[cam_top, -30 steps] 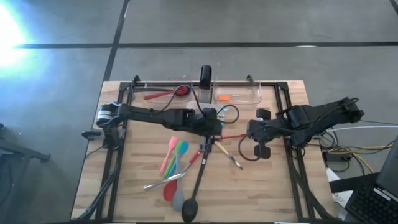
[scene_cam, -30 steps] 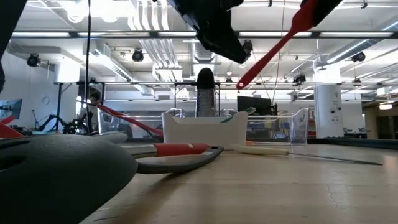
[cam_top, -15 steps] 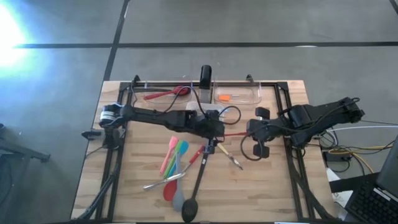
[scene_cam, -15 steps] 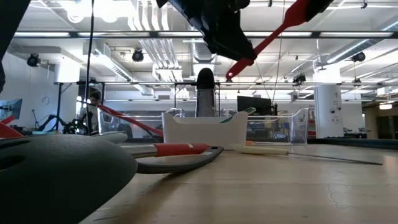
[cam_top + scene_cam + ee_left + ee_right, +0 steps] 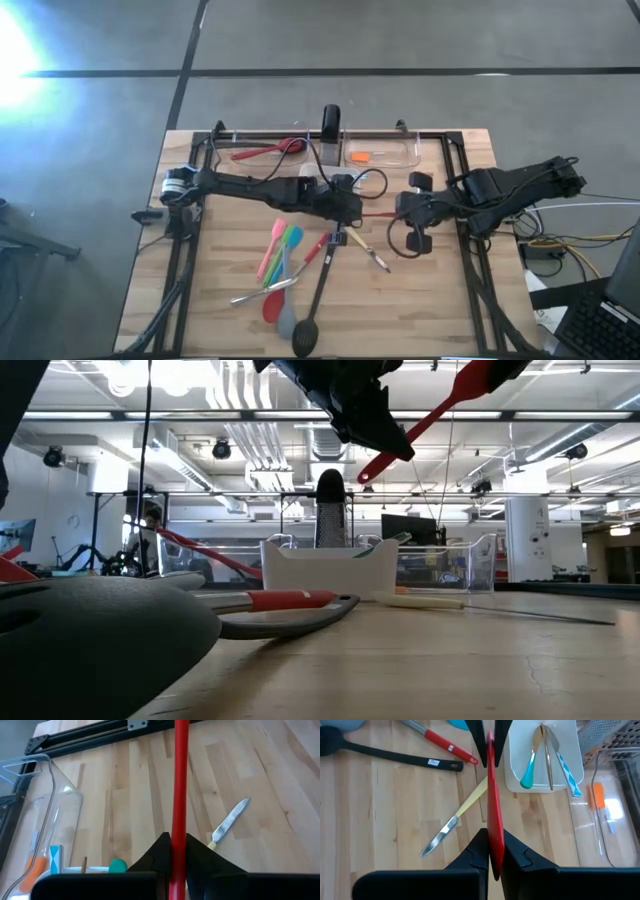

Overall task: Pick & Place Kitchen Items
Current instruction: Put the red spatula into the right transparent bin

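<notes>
utensil (image 5: 378, 213) held between both grippers above table (image 5: 440, 300); knife (image 5: 451, 826) lying beneath it

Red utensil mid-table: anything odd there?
Yes. The red utensil hangs above the table, clamped at both ends: left tool and right tool both grip it. Looks like a handover. The table knife lies loose below.

Bare table (image 5: 430, 300) right of utensil pile (image 5: 285, 275)

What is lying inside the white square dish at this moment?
The white square dish holds a teal-headed spoon, a metal utensil and a blue-handled one. The red utensil is beside it in the right wrist view.
</notes>
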